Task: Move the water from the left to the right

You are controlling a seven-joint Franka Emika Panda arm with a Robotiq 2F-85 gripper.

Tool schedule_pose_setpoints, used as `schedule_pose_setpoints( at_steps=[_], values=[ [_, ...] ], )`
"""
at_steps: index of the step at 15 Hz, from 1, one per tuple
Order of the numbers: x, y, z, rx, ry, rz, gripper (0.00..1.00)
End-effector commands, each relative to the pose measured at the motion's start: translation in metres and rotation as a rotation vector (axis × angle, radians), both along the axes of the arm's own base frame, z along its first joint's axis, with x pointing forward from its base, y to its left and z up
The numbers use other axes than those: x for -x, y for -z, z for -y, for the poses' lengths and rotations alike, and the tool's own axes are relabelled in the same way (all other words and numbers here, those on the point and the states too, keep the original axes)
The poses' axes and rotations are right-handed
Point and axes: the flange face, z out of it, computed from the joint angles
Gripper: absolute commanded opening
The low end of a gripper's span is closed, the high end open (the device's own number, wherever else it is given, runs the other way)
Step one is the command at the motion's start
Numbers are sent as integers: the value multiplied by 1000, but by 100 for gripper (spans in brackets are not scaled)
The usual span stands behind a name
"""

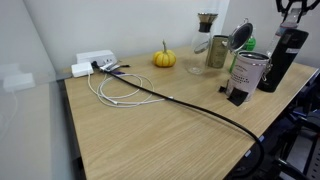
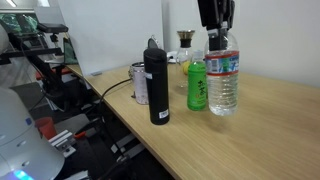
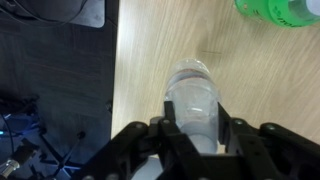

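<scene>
Office desk (image 1: 150,130) with charger cables (image 1: 120,74)

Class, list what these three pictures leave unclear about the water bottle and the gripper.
- Exterior view: the top edge cuts off the gripper.
- Exterior view: the black bottle seems to hide the water bottle.

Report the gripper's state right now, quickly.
Gripper: closed on the water bottle, gripping it on both sides near the top, as the wrist view shows.
</scene>
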Motion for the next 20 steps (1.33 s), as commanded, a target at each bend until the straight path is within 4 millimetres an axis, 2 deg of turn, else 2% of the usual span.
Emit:
schedule_pose_setpoints(
  at_steps=[1,4,7,18,19,20],
  values=[
    [2,19,2,-20,95,-3,15],
    [3,40,-2,-65,121,-5,15],
    [1,51,-5,-85,139,-1,15],
    [0,67,-17,-132,138,-30,15],
    [0,67,-18,-136,138,-36,65],
    [0,68,-20,-136,136,-37,66]
  ],
)
